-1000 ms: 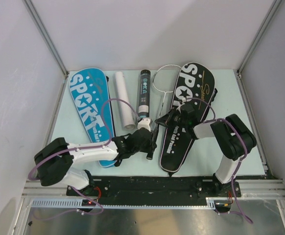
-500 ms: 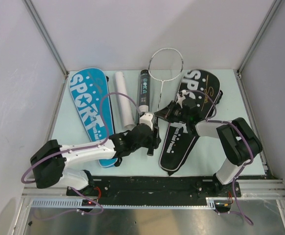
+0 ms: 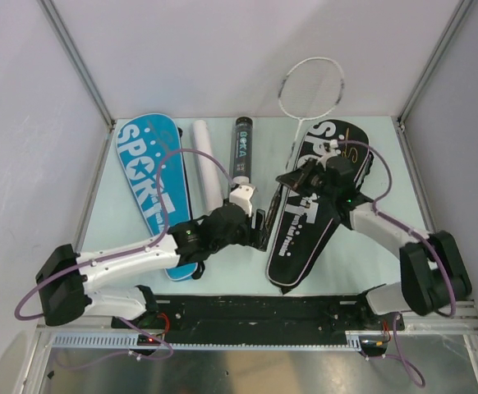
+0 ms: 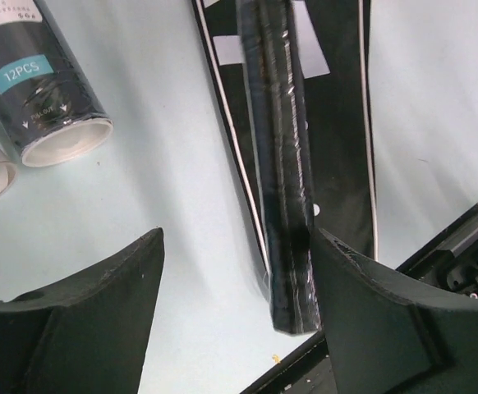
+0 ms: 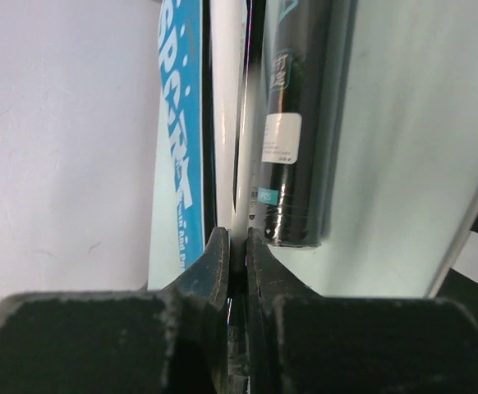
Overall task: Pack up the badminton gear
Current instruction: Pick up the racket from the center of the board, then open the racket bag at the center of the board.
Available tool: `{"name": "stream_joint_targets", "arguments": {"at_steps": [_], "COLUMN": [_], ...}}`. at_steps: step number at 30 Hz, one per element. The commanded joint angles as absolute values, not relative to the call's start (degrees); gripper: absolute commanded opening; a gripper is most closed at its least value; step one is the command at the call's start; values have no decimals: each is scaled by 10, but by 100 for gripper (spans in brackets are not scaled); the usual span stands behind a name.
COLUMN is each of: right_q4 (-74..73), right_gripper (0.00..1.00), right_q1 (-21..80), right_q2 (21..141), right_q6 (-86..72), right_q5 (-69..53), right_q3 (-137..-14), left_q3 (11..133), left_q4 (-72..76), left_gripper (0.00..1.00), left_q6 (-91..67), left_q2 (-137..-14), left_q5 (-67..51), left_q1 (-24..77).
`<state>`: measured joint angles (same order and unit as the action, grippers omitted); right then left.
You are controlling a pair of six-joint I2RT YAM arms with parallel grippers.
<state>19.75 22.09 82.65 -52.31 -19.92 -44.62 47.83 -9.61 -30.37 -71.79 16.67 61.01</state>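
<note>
Right pincer is clamping the racket by its shaft, head raised toward the back wall, while left pincer is hanging apart around the handle over the black cover, with black tube, white tube and blue cover lying left on the tabletop.

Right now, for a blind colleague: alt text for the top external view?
The right gripper clamps a silver thin-framed racket by its shaft; the open left gripper straddles its black handle. A blue racket-shaped cover, a black cover, a white tube and a black tube lie on the table.
</note>
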Motion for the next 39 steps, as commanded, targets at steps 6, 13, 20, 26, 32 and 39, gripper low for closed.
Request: {"name": "stream_joint_targets", "arguments": {"at_steps": [6, 13, 20, 26, 32, 39], "right_q4": [-76, -351, -505, -532, -519, -515], "right_gripper": [0, 0, 0, 0, 0, 0], "right_q1": [135, 87, 63, 61, 58, 51], "right_q2": [622, 454, 344, 341, 341, 351], "right_q6": [-438, -388, -365, -398, -395, -410], "right_q5": [-92, -26, 17, 51, 60, 47], "right_q3": [-423, -413, -398, -396, -397, -402], "left_q3": [515, 575, 629, 669, 717, 757], "left_q4": [-118, -131, -124, -102, -92, -92], "left_gripper": [74, 73, 71, 71, 71, 65], "left_q6": [-248, -208, -189, -182, -161, -150], "left_q2": [-713, -806, -910, -989, -1059, -1132], "left_q5": [198, 241, 220, 218, 225, 304], "left_q1": [655, 733, 783, 802, 803, 803]}}
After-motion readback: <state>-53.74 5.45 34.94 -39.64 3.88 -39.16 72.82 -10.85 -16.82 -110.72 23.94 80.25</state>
